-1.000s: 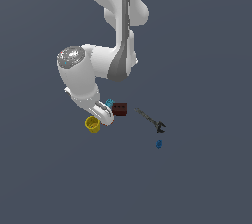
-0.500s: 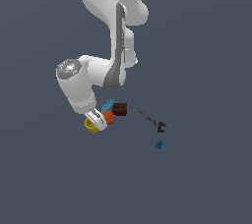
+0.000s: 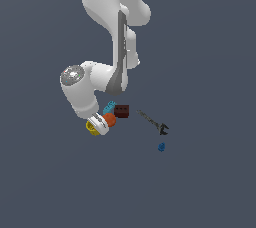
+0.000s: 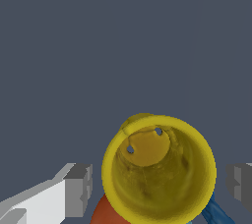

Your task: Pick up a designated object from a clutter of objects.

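Observation:
The yellow cup [image 4: 158,169] stands upright with its hollow inside showing in the wrist view. It sits between my two grey fingers [image 4: 78,189], which stand apart on either side without touching it. My gripper [image 4: 160,186] is open around it. In the exterior view the cup [image 3: 91,128] shows only as a yellow edge under the white hand of my gripper [image 3: 97,124]. The orange ball [image 3: 109,119] lies right next to the cup and also shows in the wrist view [image 4: 106,213].
A light-blue piece [image 3: 109,106] and the dark red-brown box [image 3: 121,111] lie just beyond the ball. The grey-black wrench [image 3: 154,122] and a small blue piece [image 3: 161,147] lie toward the exterior view's right. A blue piece [image 4: 216,214] shows beside the cup.
The arm has come down and swung toward the cup. The hand now covers most of the cup in the exterior view, where a second ago the cup stood in plain sight.

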Tool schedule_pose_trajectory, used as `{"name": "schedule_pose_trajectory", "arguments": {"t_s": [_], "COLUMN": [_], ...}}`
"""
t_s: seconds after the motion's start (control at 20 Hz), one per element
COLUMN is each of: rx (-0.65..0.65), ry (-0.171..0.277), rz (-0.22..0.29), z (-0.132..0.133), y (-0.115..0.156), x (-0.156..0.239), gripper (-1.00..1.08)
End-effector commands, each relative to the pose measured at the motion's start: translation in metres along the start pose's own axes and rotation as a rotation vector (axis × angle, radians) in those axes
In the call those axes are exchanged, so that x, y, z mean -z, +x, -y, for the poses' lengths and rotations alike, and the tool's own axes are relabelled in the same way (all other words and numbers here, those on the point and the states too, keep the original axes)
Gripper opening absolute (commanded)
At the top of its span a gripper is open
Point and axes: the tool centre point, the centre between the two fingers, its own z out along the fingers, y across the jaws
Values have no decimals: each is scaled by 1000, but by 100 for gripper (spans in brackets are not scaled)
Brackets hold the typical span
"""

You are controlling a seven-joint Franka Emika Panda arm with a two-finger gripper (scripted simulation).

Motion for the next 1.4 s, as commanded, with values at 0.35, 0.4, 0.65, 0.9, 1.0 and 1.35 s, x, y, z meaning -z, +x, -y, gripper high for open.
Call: {"name": "schedule_pose_trajectory", "arguments": {"t_s": [0.35,0.4,0.65,0.9,1.0,1.35], "rx": [-3,-3,-3,-3,-2,-2], "ry": [0,0,0,0,1,1], "rz": [0,0,0,0,-1,-1], "z": [0,0,0,0,0,-4], "y": [0,0,0,0,0,2], "x": [-32,-32,-32,-32,-31,-13], "gripper": [100,100,-100,-100,-100,-100]}}
